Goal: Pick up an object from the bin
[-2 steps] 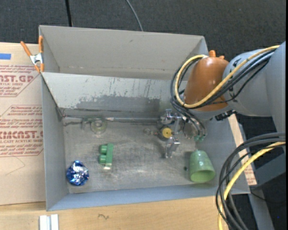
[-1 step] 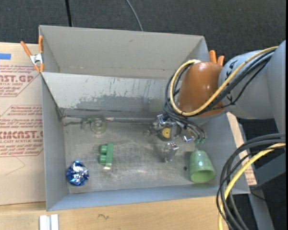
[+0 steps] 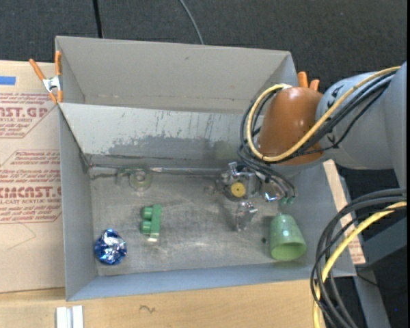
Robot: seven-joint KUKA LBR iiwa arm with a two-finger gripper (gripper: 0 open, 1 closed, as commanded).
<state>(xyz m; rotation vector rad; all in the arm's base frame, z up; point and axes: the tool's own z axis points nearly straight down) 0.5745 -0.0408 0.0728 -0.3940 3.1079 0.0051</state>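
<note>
Grey metal bin (image 3: 178, 67), four loose things on its floor, spread out and none touching another.

Contents, left to right:
- Blue-and-white crumpled ball (image 3: 110, 247), near-left corner, close to the left wall.
- Small clear round piece (image 3: 139, 178), at the foot of the far wall, left of centre. It is hard to read against the grey and may be a little cup or ring.
- Green block (image 3: 150, 221), left of centre. Its long axis runs far-to-near, with small bumps along its left side.
- Pale green cup (image 3: 285, 238), near-right corner, lying on its side.

The arm enters from the right, with an orange cover (image 3: 290, 118) on the wrist and yellow-and-black cables (image 3: 254, 115) looped round it. The gripper (image 3: 244, 219) hangs low over a bare patch of floor right of centre. It is just beside the cup's left flank and well apart from the block. Its metal parts blur together from this angle, so I cannot tell whether it is set wide or narrow.

The cup is the thing nearest the tool. Its long axis runs far-to-near, leaning slightly right. The narrow end points toward the far wall and the gripper's side, and the wide end toward the near wall. It sits close to the right wall.
</note>
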